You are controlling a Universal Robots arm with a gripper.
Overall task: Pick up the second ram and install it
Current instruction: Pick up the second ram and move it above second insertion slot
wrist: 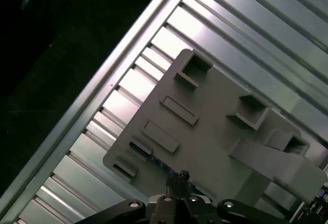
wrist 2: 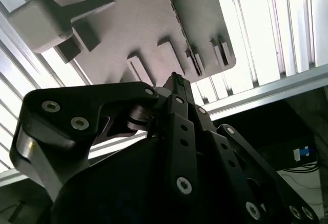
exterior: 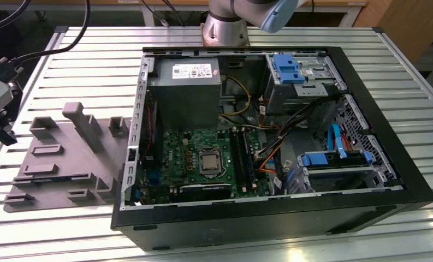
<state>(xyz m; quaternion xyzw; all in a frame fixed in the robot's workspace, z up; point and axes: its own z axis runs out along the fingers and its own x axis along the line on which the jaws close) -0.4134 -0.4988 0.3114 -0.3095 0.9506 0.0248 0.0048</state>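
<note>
second ram (wrist: 148, 156) on edge in a slot along one edge of the grey fixture (wrist: 215, 111), directly under gripper (wrist: 182, 175), long axis along that edge; gripper closed, empty

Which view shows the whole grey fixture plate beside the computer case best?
The exterior view: the grey fixture plate lies whole on the slatted table, at the exterior view's left of the computer case. Both wrist views show it nearer, but partly behind the gripper.

The tabletop (exterior: 92, 49) was ribbed silver, the tray (exterior: 63, 158) plain grey, the case (exterior: 274, 218) and hand (wrist 2: 178, 83) black, the board (exterior: 176, 150) green, drive clips (exterior: 285, 68) blue.
</note>
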